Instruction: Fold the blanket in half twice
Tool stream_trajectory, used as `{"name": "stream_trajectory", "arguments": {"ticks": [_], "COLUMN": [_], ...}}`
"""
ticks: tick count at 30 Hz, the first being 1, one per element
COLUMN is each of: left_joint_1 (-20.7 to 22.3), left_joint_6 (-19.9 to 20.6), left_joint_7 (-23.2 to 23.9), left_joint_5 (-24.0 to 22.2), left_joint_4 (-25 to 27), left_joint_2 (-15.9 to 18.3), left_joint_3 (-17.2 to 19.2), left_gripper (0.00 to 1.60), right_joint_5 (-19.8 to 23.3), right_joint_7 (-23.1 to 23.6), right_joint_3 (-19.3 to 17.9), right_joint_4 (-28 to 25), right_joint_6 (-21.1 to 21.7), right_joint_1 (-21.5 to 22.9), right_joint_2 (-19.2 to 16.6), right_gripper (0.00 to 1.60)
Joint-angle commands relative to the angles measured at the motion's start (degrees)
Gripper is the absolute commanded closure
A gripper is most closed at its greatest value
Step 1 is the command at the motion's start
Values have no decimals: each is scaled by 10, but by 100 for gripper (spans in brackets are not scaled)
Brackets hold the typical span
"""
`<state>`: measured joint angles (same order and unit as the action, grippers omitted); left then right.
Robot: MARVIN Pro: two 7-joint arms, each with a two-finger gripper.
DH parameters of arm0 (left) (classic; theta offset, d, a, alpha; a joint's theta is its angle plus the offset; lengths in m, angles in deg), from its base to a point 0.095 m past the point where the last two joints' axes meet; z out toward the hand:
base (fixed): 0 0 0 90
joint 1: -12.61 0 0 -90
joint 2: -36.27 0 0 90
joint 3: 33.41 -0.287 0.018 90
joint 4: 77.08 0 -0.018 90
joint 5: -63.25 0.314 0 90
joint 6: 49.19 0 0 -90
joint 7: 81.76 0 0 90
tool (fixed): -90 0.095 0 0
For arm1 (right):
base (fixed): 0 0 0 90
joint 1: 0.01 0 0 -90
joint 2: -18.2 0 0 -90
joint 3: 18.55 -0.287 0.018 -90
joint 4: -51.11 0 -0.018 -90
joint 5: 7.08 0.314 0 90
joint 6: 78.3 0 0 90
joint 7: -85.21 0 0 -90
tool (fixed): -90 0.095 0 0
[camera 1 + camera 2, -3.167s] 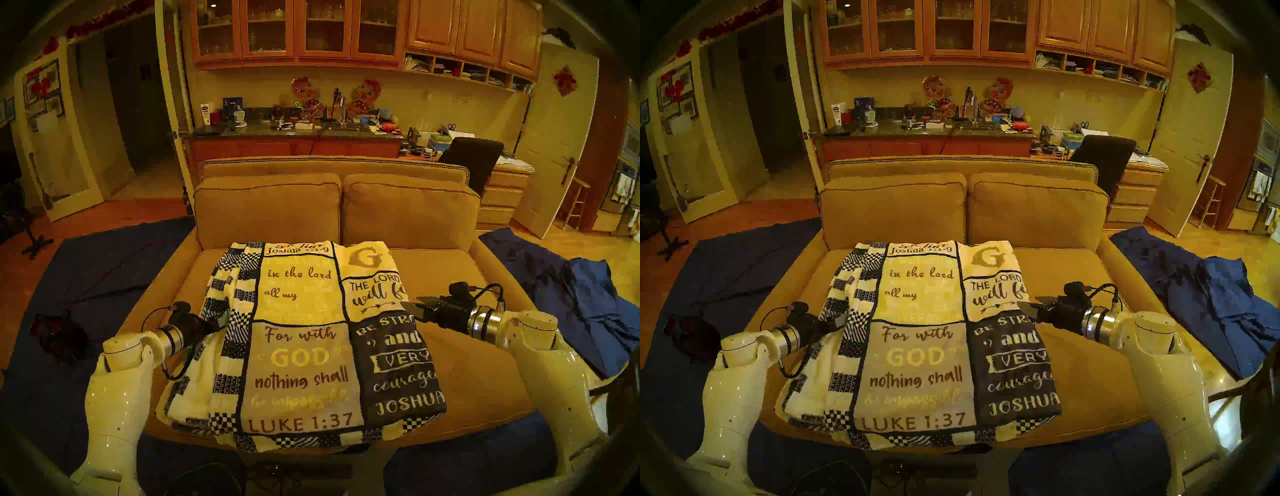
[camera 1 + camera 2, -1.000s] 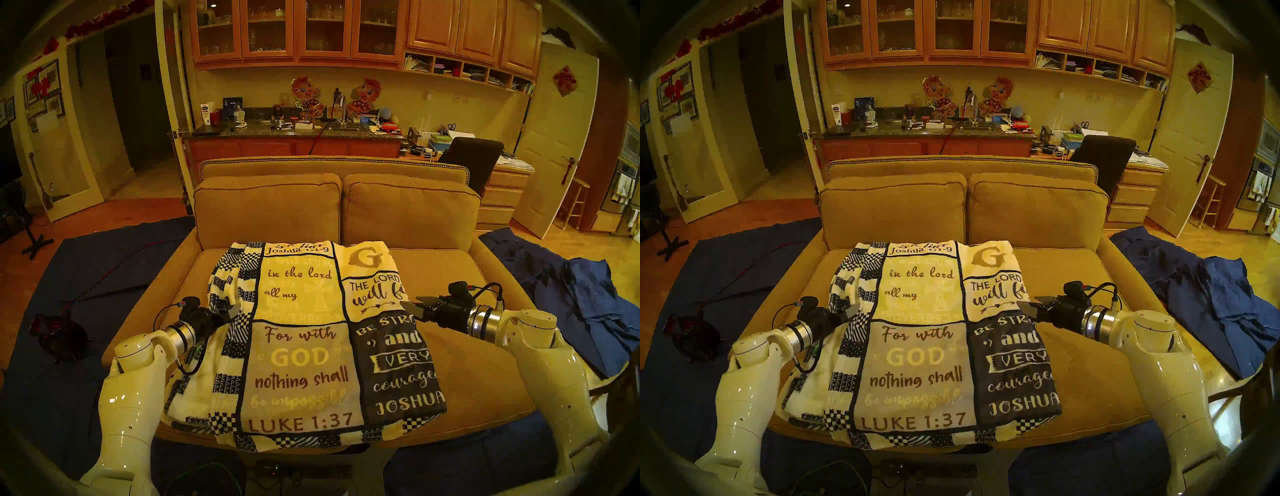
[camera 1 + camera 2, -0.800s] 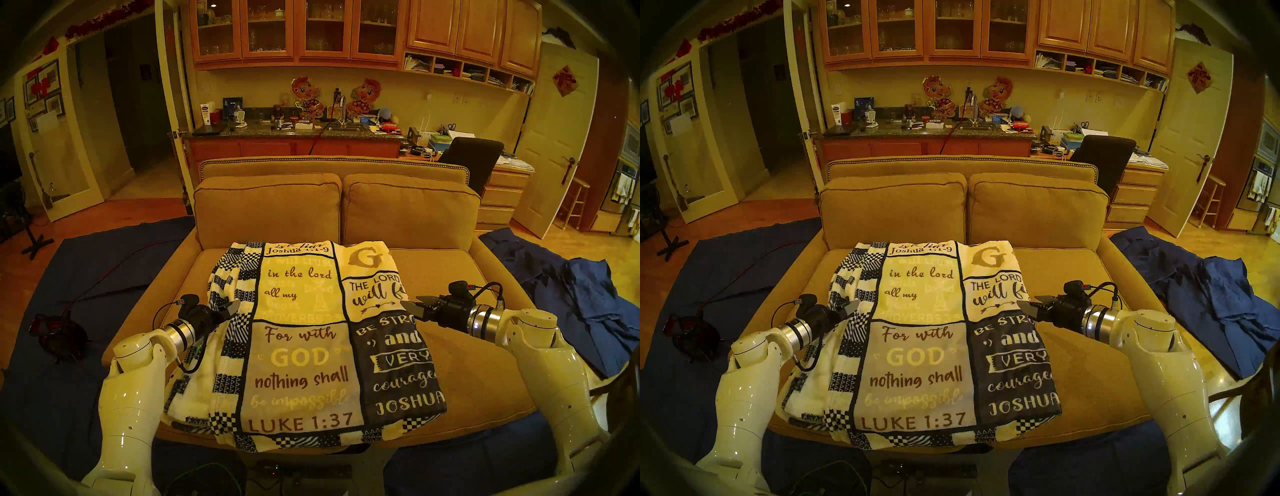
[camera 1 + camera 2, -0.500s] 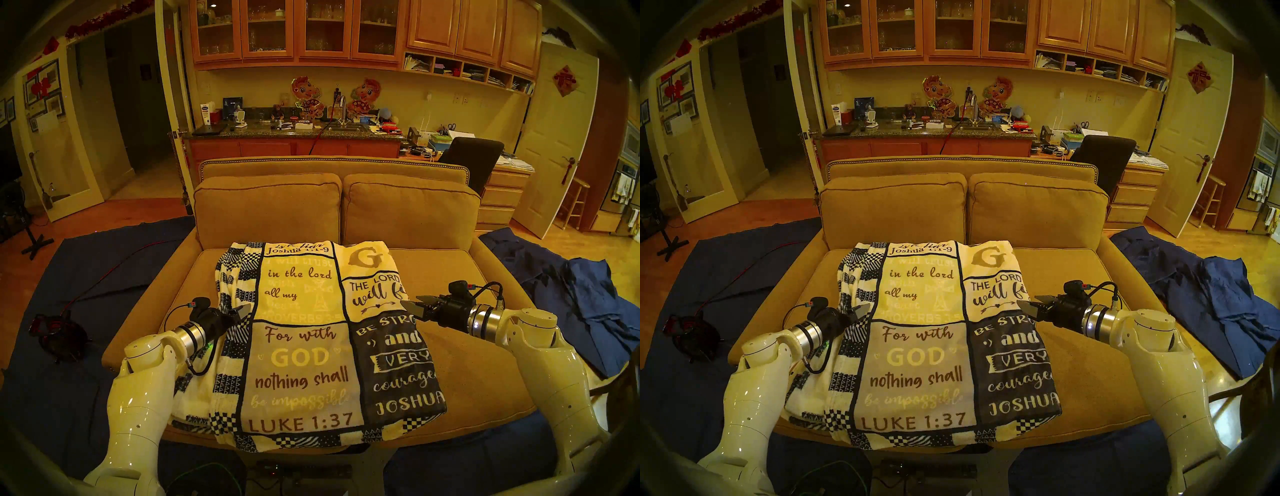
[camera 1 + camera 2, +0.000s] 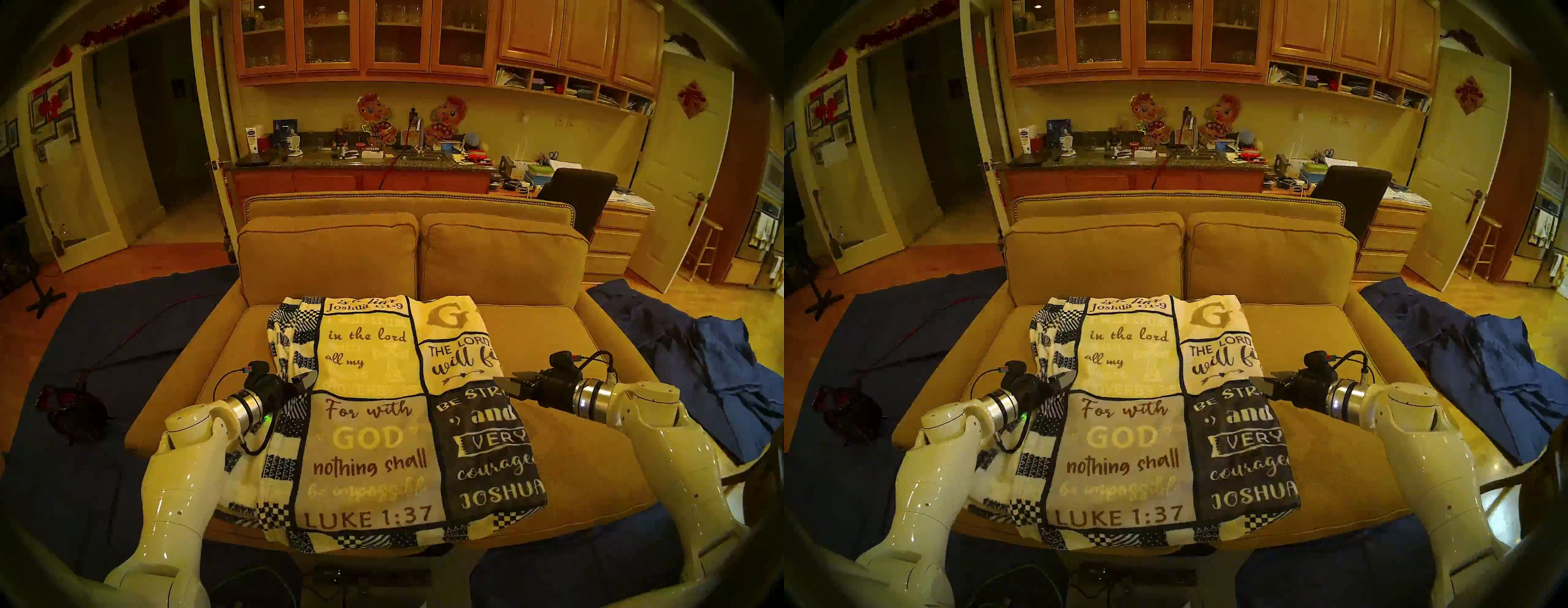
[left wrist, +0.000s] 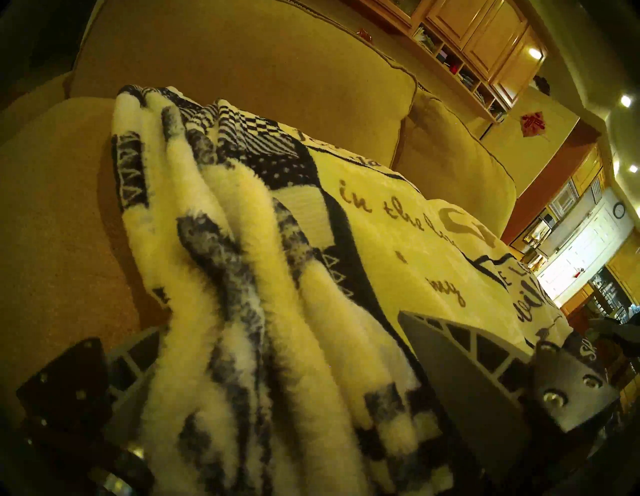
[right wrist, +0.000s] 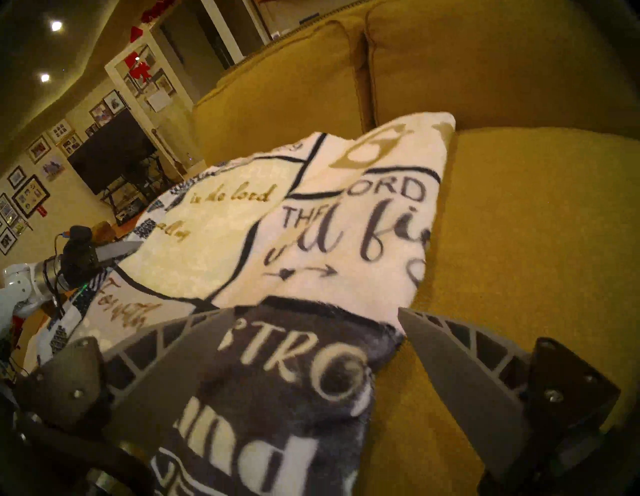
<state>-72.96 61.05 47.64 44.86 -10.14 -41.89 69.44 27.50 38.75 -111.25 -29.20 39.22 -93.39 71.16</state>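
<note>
On the seat of the tan sofa [image 5: 564,429] your blanket [image 5: 369,441] lay folded, printed side up, its near edge draping over the sofa's front and its far edge against the back cushions [image 5: 413,254]. At the blanket's left edge, where the checkered border bunched into plush ridges, your left gripper [image 5: 306,381] had its fingers [image 6: 460,360] spread wide on either side of those ridges, not pinching them. At the blanket's right edge, by the dark "BE STRONG" panel, your right gripper [image 5: 507,384] was likewise wide open, one of its fingers [image 7: 446,367] over the sofa seat beside the blanket and the other over the panel; you held nothing. Right of the sofa, well apart from the blanket, a blue cloth [image 5: 717,378] lay crumpled on the floor.
</note>
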Motion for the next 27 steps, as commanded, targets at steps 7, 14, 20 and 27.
{"name": "stream_trajectory", "arguments": {"ticks": [7,14,20,27], "left_joint_1": [25,33,38,42], "left_joint_6": [-5,-11,-16,-25], "left_joint_7": [19,24,31,42], "left_joint_5": [-5,-7,-10,-10], "left_joint_4": [-42,-64,-74,-83], "left_joint_2": [-13,-9,-5,-2], "left_joint_3": [-16,-15,-17,-24], "left_gripper": [0,30,87,160], "right_joint_5": [-19,-34,-42,-45], "right_joint_7": [8,3,6,10], "right_joint_3": [25,46,59,66], "right_joint_4": [54,78,100,135], "right_joint_6": [0,4,6,10], "right_joint_1": [80,119,149,184], "right_joint_2": [-7,-3,-1,2], "right_gripper": [0,0,0,0]}}
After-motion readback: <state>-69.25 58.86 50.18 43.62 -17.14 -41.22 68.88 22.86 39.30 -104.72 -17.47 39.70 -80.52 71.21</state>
